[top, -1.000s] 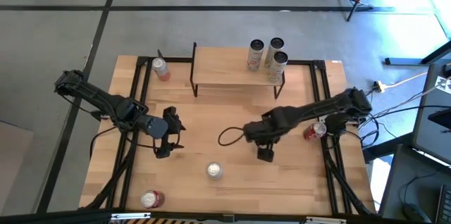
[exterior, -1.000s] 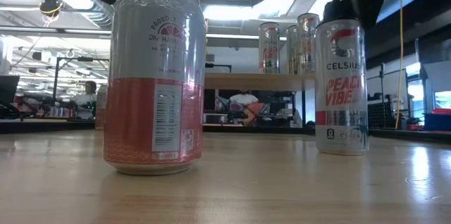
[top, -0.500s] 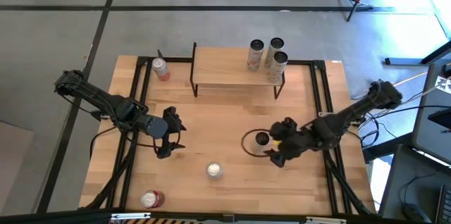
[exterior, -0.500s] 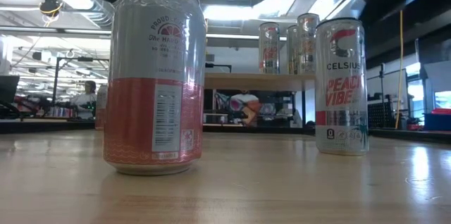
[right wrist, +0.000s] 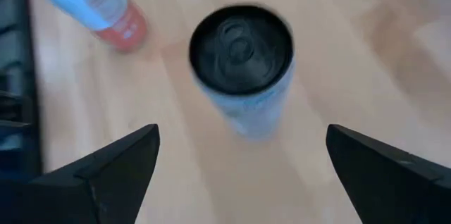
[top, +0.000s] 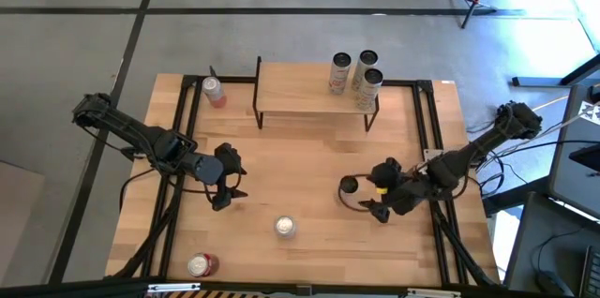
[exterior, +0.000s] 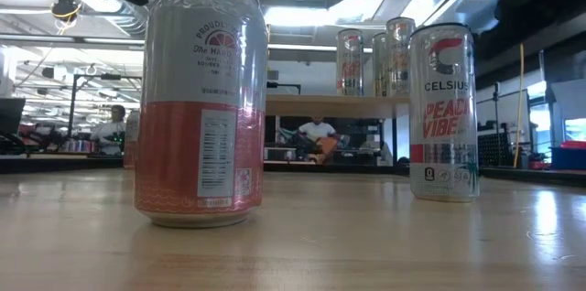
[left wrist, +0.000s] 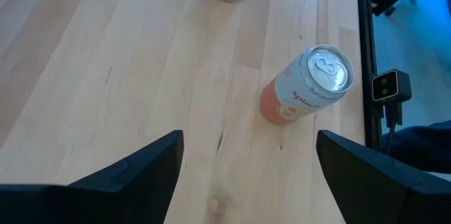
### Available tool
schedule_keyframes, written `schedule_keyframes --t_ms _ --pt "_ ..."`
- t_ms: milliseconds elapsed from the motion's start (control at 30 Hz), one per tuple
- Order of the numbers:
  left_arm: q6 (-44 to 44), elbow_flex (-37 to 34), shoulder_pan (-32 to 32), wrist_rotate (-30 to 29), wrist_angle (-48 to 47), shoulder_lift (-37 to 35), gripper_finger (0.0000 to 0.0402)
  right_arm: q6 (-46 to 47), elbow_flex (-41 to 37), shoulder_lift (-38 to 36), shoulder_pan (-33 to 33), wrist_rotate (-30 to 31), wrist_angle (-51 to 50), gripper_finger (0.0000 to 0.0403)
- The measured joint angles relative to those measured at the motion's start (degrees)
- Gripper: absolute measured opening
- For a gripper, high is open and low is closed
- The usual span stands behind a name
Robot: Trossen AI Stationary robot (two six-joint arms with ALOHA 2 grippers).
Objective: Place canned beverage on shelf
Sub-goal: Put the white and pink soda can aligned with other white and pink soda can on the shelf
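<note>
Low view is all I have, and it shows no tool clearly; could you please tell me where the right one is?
Observer: The right tool is over the table's right half, open, and pointed at a black-topped can just ahead of it.
Operator: Is that can between its fingers yet?
Observer: Not yet. In the right wrist view the can stands upright beyond the fingertips, in line with the gap and untouched.
Operator: And the left tool?
Observer: The left tool hovers open over the left half, holding nothing. An orange can stands some way ahead of it.
</note>
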Motion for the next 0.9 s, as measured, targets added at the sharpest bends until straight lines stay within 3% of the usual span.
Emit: schedule_keyframes --t_ms 267,433,900 --pt "-1.1 0.0 0.0 0.0 0.0 0.0 0.0315 -5.0 0.0 7.5 3.4 12.5 1.3 0.0395" --pt "-1.2 0.0 0.0 -0.1 -0.1 0.0 0.0315 -5.4 0.0 12.7 3.6 18.2 7.5 0.0395" --pt "-1.1 0.0 0.0 -2.9 -0.4 0.0 0.0315 -2.1 0.0 19.2 -0.2 20.9 16.6 0.0395"
